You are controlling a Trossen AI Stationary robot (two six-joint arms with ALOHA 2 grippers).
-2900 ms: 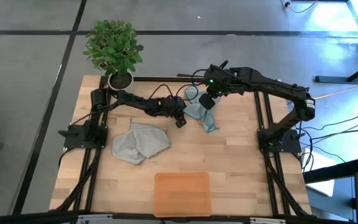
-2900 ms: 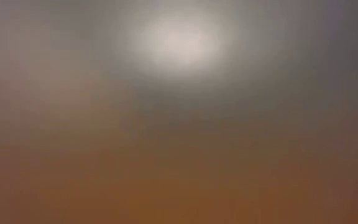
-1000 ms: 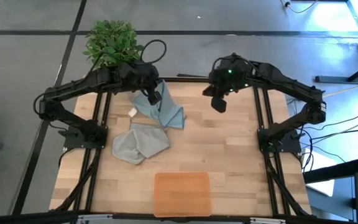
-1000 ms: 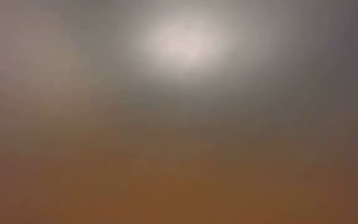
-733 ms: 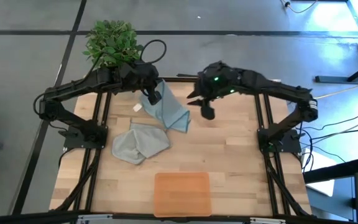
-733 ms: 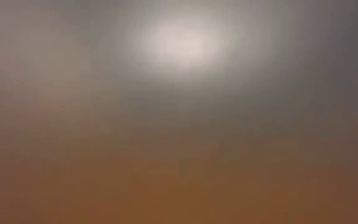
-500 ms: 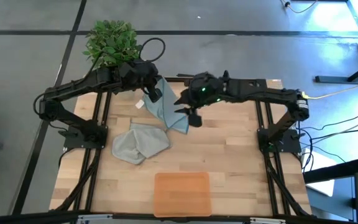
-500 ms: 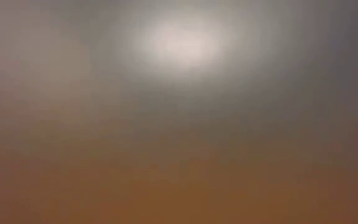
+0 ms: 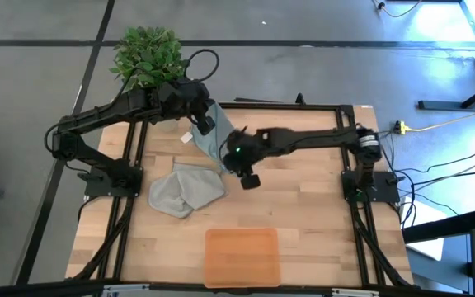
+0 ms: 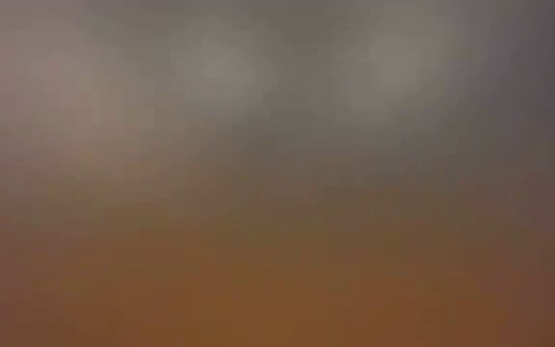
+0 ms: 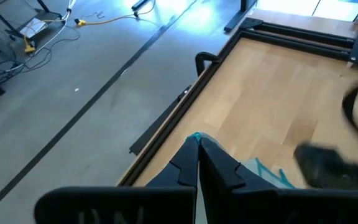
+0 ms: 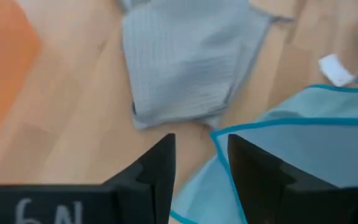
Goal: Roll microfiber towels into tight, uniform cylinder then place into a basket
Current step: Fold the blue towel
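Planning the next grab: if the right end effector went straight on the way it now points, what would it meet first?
Probably the blue towel's hanging lower corner, just ahead of the open right end effector; the grey towel lies beyond it. Depth is unclear.

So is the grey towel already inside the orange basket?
No, the grey towel lies crumpled on the table, apart from the orange basket, which sits nearer the front edge.

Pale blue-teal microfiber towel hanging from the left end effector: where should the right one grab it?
Probably the free lower corner of the pale blue-teal microfiber towel, approached from the open-table side. The left end effector pinches its top, so it hangs taut; the right end effector, open, is at that hemmed edge.
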